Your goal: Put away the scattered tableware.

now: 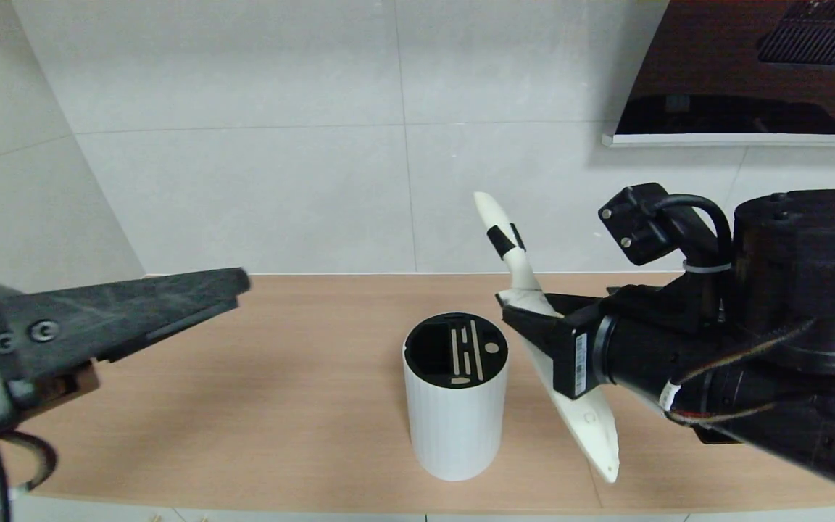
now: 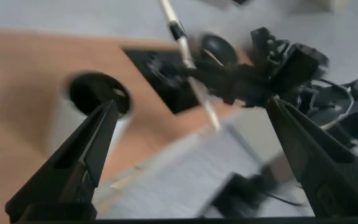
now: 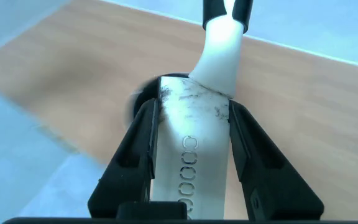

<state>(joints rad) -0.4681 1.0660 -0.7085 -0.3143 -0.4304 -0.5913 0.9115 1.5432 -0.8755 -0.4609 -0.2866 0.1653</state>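
We see the right gripper (image 1: pixel 533 319) clenched on a white knife (image 1: pixel 584 417), its fingers pressed against both sides where handle meets blade. The knife hangs tilted above the counter (image 1: pixel 280 406), just to the right of the holder (image 1: pixel 454 406). Its blade points down toward the front edge and its black-banded handle points up toward the wall (image 1: pixel 280 145). We cannot tell whether the blade tip touches the wood.

The holder, a white cylinder, stands upright near the middle of the counter, close to the front edge. Its black top has slots and a larger opening. Nothing lies between it and the knife.

The left gripper (image 2: pixel 191 106) hovers well to the left, released, with its fingers spread wide.

The counter is light wood and the wall behind it is pale grey tile. We see a dark range hood (image 1: pixel 751 72) at the upper right.
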